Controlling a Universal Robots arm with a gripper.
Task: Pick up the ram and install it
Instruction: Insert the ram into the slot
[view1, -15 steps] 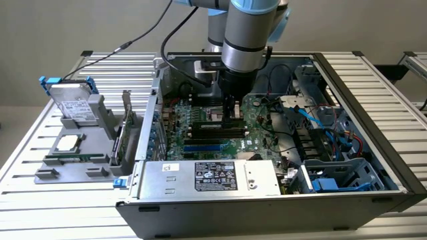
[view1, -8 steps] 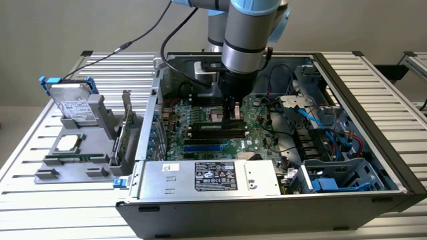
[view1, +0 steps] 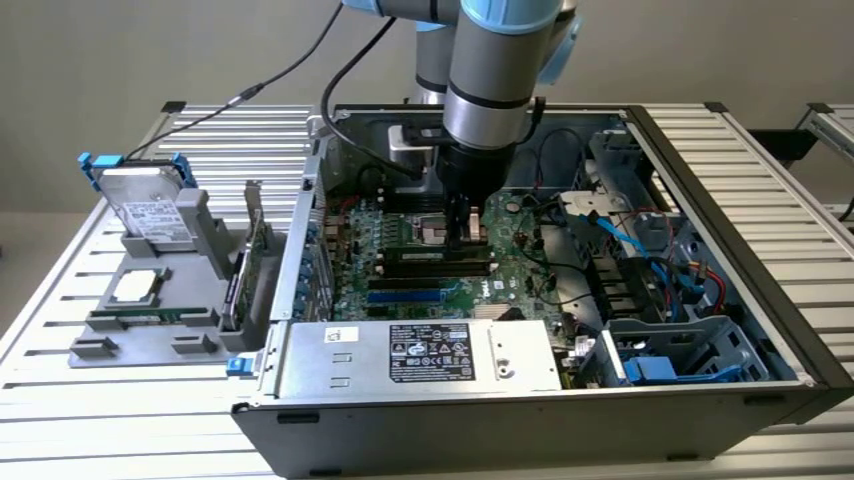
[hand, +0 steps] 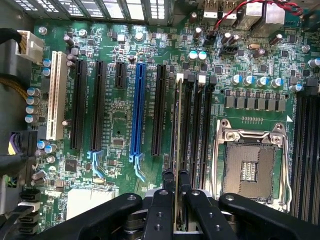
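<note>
Open PC case (view1: 534, 430) sat on slatted alu table (view1: 107, 420). Green mobo (view1: 394, 230) lay flat inside. Silver PSU (view1: 430, 352) w/ label was at case's near edge. Drive cage (view1: 694, 345) and blue cables (view1: 627, 235) were toward ext view's right. Outside case, on ext view's left: gray holder (view1: 134, 340) w/ HDD (view1: 147, 205) propped upright and CPU chip (view1: 136, 286) lying flat. Upright card (view1: 250, 255) w/ metal bracket stood near case wall. Wrist view: blue slot (hand: 137, 110) ran btwn black slots (hand: 80, 105), white slot (hand: 54, 100) at end of row. CPU socket (hand: 248, 170) had metal frame, w/ row of caps (hand: 255, 80) near it. Red/black wires (hand: 240, 10) were at board edge.
</note>
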